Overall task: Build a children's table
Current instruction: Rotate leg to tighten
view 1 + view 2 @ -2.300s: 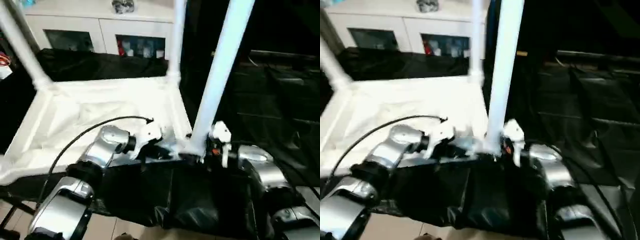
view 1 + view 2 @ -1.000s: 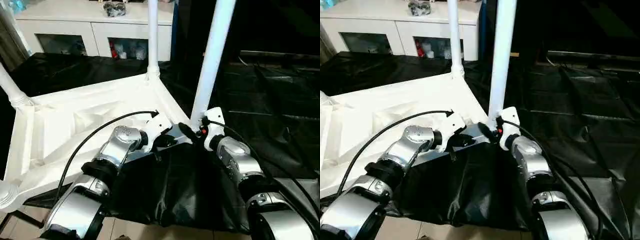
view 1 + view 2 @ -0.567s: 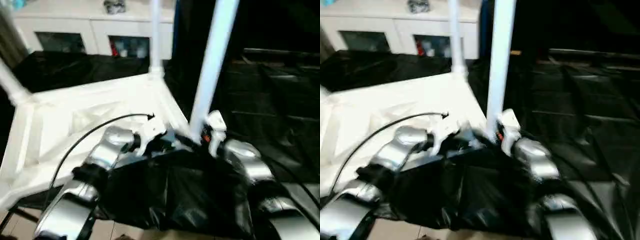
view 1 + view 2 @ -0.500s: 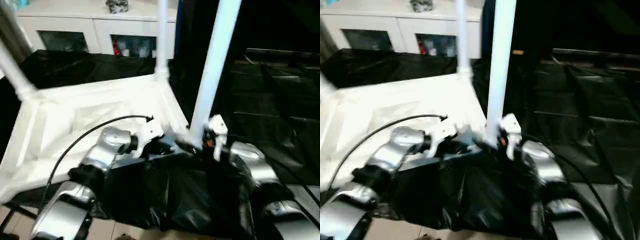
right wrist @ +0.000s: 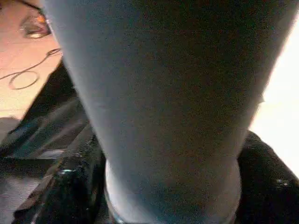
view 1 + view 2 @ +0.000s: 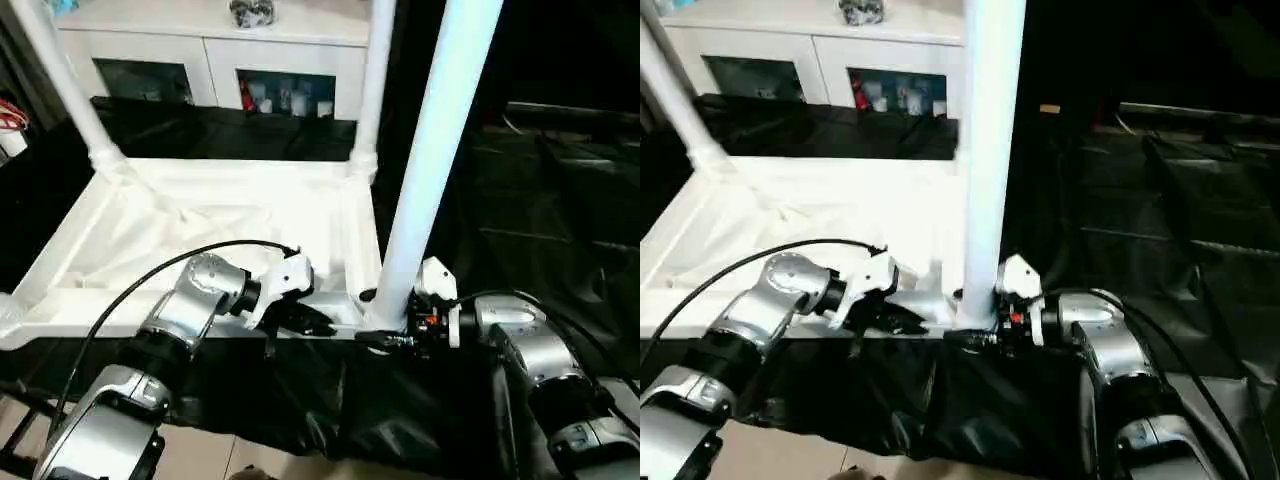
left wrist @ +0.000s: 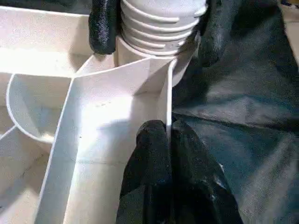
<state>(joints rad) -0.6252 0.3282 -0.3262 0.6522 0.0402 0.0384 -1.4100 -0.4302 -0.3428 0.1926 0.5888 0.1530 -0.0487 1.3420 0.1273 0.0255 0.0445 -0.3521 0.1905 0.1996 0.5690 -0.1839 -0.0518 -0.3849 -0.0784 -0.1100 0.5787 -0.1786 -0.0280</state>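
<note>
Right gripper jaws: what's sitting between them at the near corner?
The base of the near leg, standing between the right gripper's jaws at the tabletop's corner socket; head and left wrist views show it.

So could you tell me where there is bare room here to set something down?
The black cloth right of the near leg is bare, and so is the strip between the tabletop and the cabinet. It is crowded at the near corner, where the left gripper and right gripper meet.

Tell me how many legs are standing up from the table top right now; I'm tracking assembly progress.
3. One near leg at the corner between the claws, one at the far right corner, one at the far left corner. The near left corner is cut off from view.
</note>
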